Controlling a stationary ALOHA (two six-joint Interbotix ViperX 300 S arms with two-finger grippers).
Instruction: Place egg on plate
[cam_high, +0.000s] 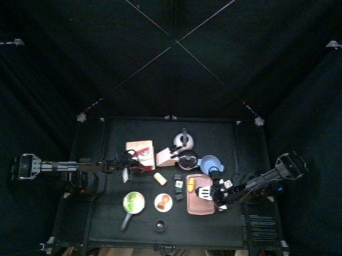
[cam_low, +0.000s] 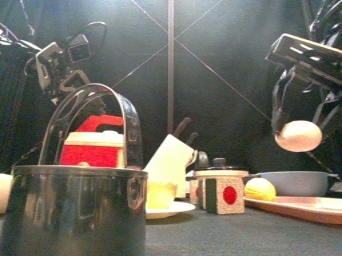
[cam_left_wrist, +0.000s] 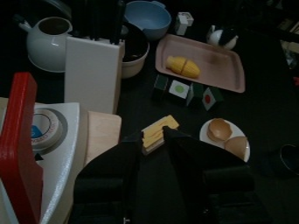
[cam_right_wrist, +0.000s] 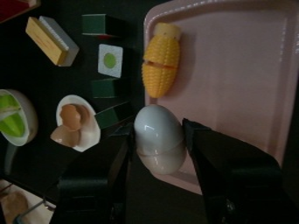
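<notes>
Above the pink tray (cam_right_wrist: 239, 79), the egg (cam_right_wrist: 158, 138) hangs lengthwise between the right end effector's (cam_right_wrist: 159, 144) jaws.

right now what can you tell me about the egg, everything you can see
The egg is plain white, smooth and slightly glossy, whole with a thin seam line showing around its lower part. The right gripper is shut on it, one black jaw on each side, holding it in the air. It hangs above the near edge of the pink tray, close to the corn cob but apart from it. Nothing else touches it.
</notes>
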